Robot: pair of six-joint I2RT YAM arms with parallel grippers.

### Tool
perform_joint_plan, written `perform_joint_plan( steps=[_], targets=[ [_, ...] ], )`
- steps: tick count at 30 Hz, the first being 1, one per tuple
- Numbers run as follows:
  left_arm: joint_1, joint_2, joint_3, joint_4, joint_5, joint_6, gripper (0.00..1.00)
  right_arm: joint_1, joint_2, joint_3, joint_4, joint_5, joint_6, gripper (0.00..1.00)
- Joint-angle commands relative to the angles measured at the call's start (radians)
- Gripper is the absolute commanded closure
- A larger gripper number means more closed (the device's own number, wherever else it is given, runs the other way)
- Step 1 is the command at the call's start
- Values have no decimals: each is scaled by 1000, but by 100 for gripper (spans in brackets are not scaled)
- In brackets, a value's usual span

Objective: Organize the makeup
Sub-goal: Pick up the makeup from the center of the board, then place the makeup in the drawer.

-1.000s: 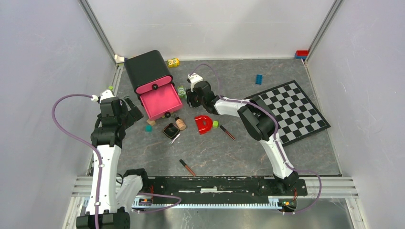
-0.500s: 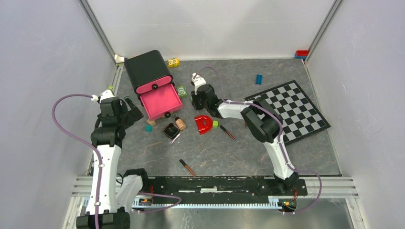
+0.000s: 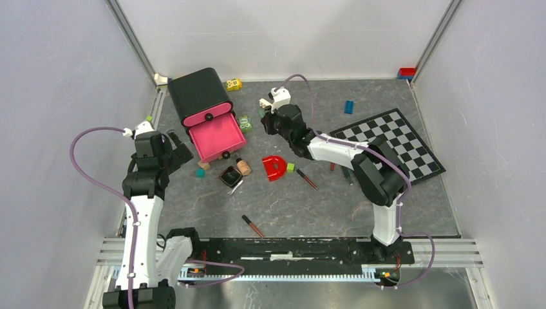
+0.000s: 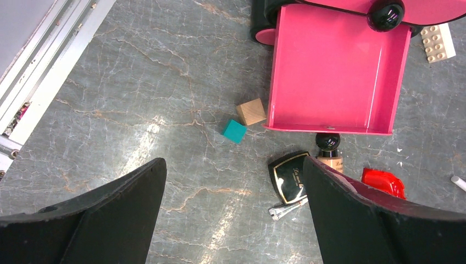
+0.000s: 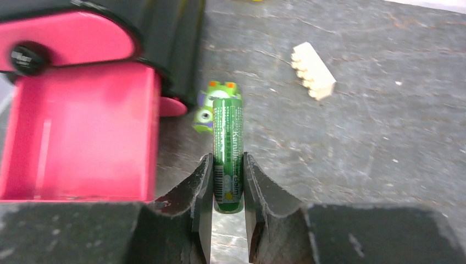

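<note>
Black box (image 3: 196, 90) sits upper left in the top view, its pink drawer (image 4: 335, 71) pulled out, only bare pink floor showing. Since a second ago the right gripper (image 5: 227, 160) has left its low spot beside the drawer and moved up-frame toward upper centre, and its jaws have narrowed. They now pinch a green tube (image 5: 227, 124) by its near end. The tube's long axis runs up-down in the right wrist view, in line with the fingers, free end pointing at the green toy (image 5: 202, 111) by the box. Left gripper (image 4: 233, 164) is at mid-left, jaws wide apart, holding nothing. Compact (image 4: 290, 176) and beige bottle (image 4: 329, 157) lie just below the drawer front.
</note>
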Motion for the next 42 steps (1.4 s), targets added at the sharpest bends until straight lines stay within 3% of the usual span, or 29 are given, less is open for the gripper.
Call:
perform_joint_plan(
  steps=[1,6,16,32,42],
  targets=[
    [2,-13,0,37,2,16,0,14,-18,39,96,-134,99,79],
    [0,-16,0,37,-1,16,0,61,18,62,188,-178,174,80],
    [1,-15,0,37,2,16,0,158,128,175,227,-47,189,81],
    [1,-15,-1,37,3,15,0,195,318,379,81,124,114,82],
    [1,-16,-1,37,1,14,0,214,351,416,19,196,37,79]
  ],
)
